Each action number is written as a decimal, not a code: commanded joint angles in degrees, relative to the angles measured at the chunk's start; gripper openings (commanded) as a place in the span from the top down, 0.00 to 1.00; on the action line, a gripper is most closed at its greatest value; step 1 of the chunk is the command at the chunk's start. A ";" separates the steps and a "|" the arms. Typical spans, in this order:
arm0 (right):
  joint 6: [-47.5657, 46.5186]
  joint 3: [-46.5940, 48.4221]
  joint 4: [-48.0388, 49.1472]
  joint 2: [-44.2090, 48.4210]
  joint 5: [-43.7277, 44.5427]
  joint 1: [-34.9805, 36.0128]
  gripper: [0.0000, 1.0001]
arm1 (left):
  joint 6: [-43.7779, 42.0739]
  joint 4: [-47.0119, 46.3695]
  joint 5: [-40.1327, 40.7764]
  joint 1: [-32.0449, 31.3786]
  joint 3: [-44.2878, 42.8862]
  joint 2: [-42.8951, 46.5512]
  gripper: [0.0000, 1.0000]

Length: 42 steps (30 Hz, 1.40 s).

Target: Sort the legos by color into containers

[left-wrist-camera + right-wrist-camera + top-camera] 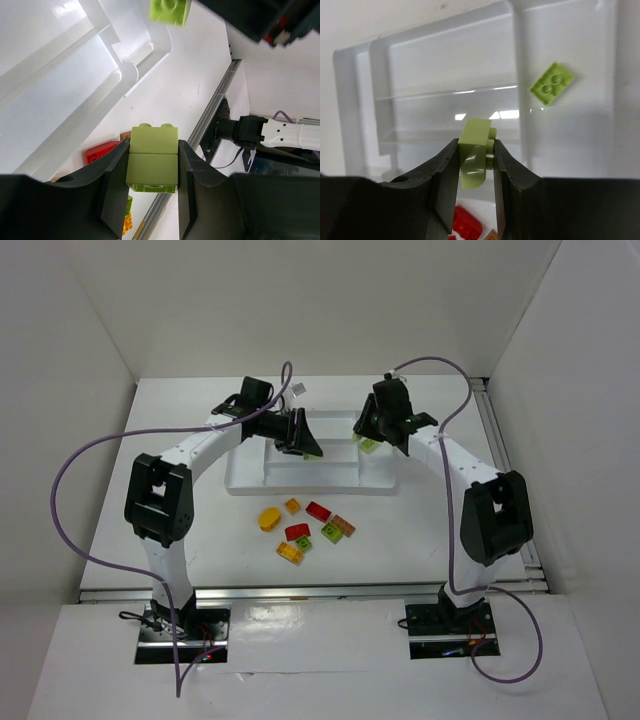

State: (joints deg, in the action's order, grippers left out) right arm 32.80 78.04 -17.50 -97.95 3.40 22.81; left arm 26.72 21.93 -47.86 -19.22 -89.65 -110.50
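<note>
My left gripper (153, 146) is shut on a pale green lego brick (152, 167) and hangs over the tray's left half (303, 444). My right gripper (475, 144) is shut on another pale green brick (476, 131) above the tray's right part (372, 440). That second brick also shows at the top of the left wrist view (170, 10). The white divided tray (300, 487) holds a bright green flat piece (551, 83) in one compartment. Loose legos lie in front of the tray: a yellow oval (269, 518), red bricks (318, 510), a brown one (343, 526) and a green one (329, 532).
An orange brick (292, 505) and a yellow-orange one (290, 551) sit in the same cluster. White walls enclose the table on three sides. A metal rail (500, 440) runs along the right edge. Purple cables loop above both arms.
</note>
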 commanded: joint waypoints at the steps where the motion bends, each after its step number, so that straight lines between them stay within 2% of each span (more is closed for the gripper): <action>1: 0.87 0.53 -0.34 0.59 7.31 -1.53 0.89 | -1.67 -0.05 -0.67 0.85 -1.32 1.95 1.00; 4: -0.28 3.95 -1.83 -4.06 12.22 -2.06 0.89 | -0.27 -0.05 1.09 0.85 -1.32 2.47 1.00; 11: -2.12 13.53 -3.59 -15.58 15.05 -3.74 0.85 | 0.87 1.53 4.53 0.85 -1.85 3.62 1.00; 15: -2.12 17.49 -4.29 -19.46 16.90 -3.74 0.79 | 0.88 1.53 4.53 0.85 -1.23 4.76 1.00; 17: -2.12 18.73 -4.30 -20.17 17.69 -3.74 0.60 | 0.88 1.53 4.53 0.33 -0.71 4.77 1.00; 18: -2.12 19.25 -4.30 -20.17 17.69 -3.74 0.46 | 0.88 1.53 4.53 0.33 -0.71 5.29 1.00; 19: -2.12 19.25 -4.82 -20.17 17.69 -3.74 0.30 | 0.88 1.53 4.53 0.33 -0.71 5.29 1.00; 20: -2.12 19.25 -4.83 -20.17 17.69 -3.74 0.08 | 0.88 1.53 4.53 0.33 -0.71 5.29 1.00; 22: -2.12 19.25 -5.35 -18.69 17.69 -3.74 0.00 | 0.88 1.53 4.53 -0.20 -0.71 5.29 1.00; 24: -2.12 16.89 -4.83 -16.32 17.69 -3.74 0.01 | 0.88 1.53 4.53 -0.20 -1.23 5.29 1.00; 26: -2.12 11.65 -2.82 -10.70 17.69 -3.74 0.07 | 0.36 1.53 4.53 -0.73 -2.63 4.68 1.00; 31: -2.12 -0.41 1.05 4.57 11.38 -3.21 0.42 | -0.18 2.06 4.00 -0.73 -5.36 2.58 1.00; 33: -2.12 -5.95 2.19 8.46 8.22 -2.59 0.47 | -0.70 2.59 3.47 -0.73 -6.24 1.70 1.00; 37: -2.12 -12.64 5.54 17.07 -5.22 -2.59 0.46 | -0.70 2.59 -0.39 -0.73 -8.17 0.11 1.00; 38: -4.65 -13.61 7.02 18.05 -8.81 -2.59 0.43 | -0.70 1.98 -1.35 -1.25 -8.18 -0.41 1.00; 39: -5.72 -15.88 8.17 19.02 -12.24 -2.07 0.34 | -0.70 1.97 -3.89 -1.26 -8.18 -0.42 1.00; 40: -6.68 -17.12 9.57 19.90 -18.37 -2.07 0.30 | -1.23 1.45 -5.56 -1.26 -8.18 -1.20 1.00; 42: -9.05 -20.62 13.70 22.27 -23.41 -2.07 0.17 | -1.23 0.58 -11.17 -1.26 -8.70 -2.08 1.00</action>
State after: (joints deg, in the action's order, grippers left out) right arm 28.12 61.73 -11.31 -78.06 -5.63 20.12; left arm 26.92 24.34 -49.63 -20.10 -96.27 -110.85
